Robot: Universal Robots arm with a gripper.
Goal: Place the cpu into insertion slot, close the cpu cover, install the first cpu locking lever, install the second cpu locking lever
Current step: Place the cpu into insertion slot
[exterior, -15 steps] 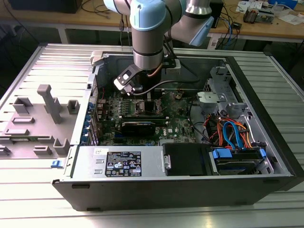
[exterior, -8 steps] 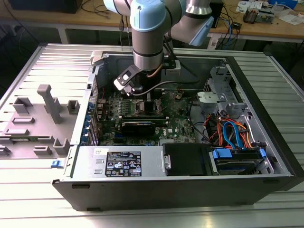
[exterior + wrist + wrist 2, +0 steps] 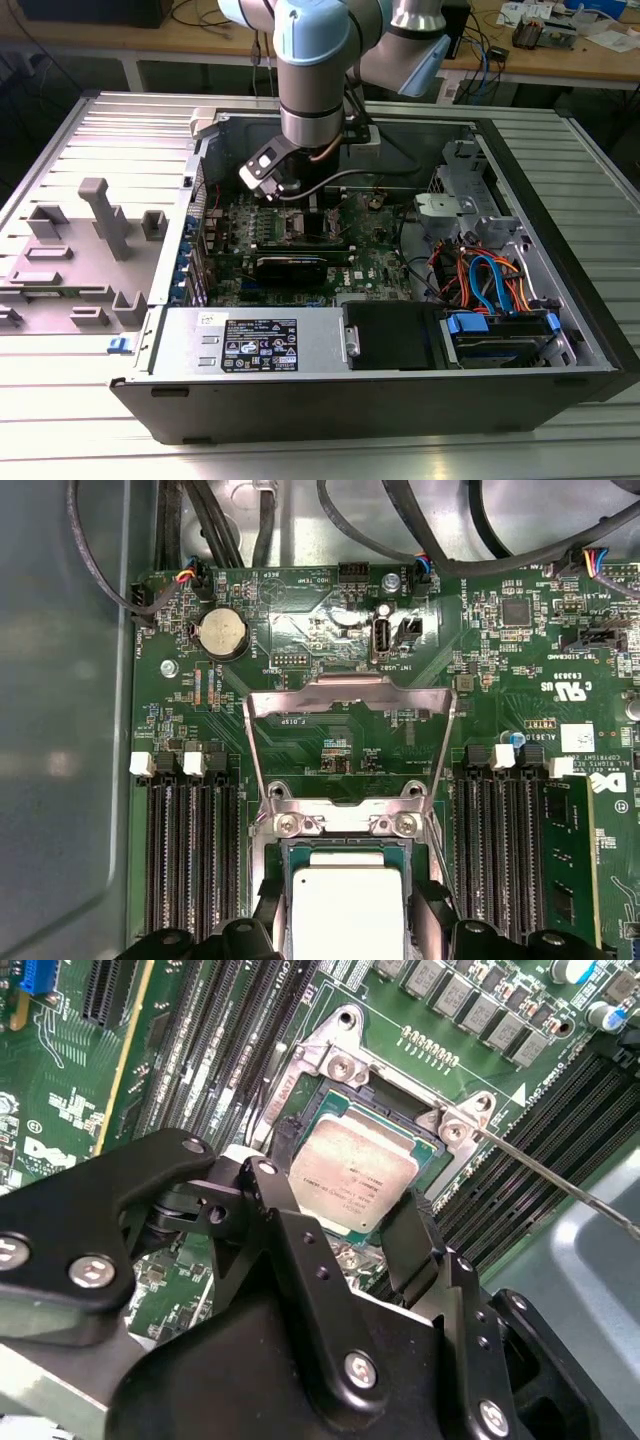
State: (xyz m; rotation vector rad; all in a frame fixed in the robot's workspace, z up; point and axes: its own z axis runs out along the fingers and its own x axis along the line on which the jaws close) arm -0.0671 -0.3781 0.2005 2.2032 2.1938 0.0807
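The cpu (image 3: 350, 1175) (image 3: 345, 910), a flat square chip with a dull silver top, lies in the insertion slot (image 3: 340, 823) (image 3: 340, 1060) on the green motherboard. My gripper (image 3: 345, 1210) (image 3: 348, 912) is over it, and its black fingers (image 3: 275, 1195) sit against two opposite edges of the chip. The cpu cover (image 3: 350, 695), a thin metal frame, stands flipped back from the socket. A thin locking lever rod (image 3: 560, 1175) juts out beside the slot. In the exterior view the gripper (image 3: 290, 195) reaches down into the open computer case.
Long black memory slots (image 3: 190, 850) (image 3: 500, 830) flank the socket on both sides. A coin battery (image 3: 222, 633) and dark cables (image 3: 400, 520) lie beyond the cover. The case holds a power supply (image 3: 260, 345) and blue and orange cables (image 3: 490, 280). A grey fixture (image 3: 100, 220) stands outside.
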